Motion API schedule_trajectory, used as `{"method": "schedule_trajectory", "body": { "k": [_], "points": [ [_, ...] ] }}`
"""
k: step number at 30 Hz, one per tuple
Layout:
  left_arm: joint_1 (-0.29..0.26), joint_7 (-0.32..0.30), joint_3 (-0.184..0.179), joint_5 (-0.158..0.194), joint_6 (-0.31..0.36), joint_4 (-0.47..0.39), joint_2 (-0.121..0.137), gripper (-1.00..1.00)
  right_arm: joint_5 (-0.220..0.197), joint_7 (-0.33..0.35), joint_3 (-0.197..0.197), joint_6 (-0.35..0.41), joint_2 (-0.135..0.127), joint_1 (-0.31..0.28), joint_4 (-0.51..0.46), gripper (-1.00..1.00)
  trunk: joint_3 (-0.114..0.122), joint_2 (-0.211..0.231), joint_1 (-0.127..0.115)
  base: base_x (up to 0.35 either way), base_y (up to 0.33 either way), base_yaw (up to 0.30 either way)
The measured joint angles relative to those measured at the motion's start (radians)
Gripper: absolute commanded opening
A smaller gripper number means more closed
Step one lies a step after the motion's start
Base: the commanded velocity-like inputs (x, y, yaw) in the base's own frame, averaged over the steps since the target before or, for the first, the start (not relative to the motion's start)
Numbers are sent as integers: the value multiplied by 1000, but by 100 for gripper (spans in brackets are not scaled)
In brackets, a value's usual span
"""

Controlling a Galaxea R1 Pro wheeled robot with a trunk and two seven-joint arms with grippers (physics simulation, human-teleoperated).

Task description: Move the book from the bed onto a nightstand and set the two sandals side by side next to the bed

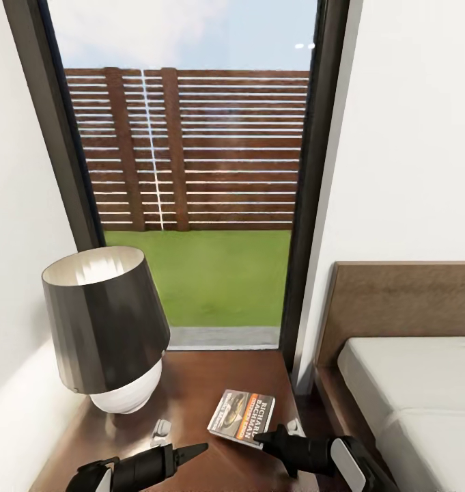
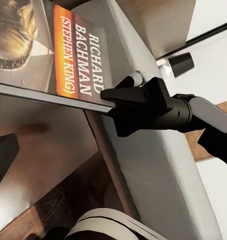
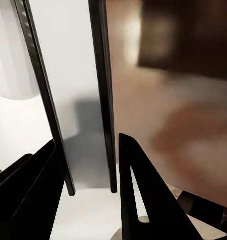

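On the one nightstand (image 1: 191, 396), one lamp (image 1: 106, 328), one book (image 1: 242, 415) pinched by right gripper (image 1: 270, 437); left gripper (image 1: 191, 451) empty, parted.

book (image 2: 68, 55) cover | orange band | white lettering: "RICHARD BACHMAN (STEPHEN KING)"

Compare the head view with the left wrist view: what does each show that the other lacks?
Head view alone: the lamp, the window with fence and lawn outside, the bed, and the left gripper hovering open over the nightstand. Left wrist view alone: the cover lettering up close, "Richard Bachman (Stephen King)". Both: the book with the right gripper shut on its edge.
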Motion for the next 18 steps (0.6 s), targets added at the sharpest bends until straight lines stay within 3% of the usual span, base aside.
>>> {"method": "schedule_trajectory", "body": {
  "k": [18],
  "points": [
    [0,0,0,0,0,0,0,100,0,0,0,0,0,0,0,-100,-9,-21,11,0,0,0]
  ]
}}
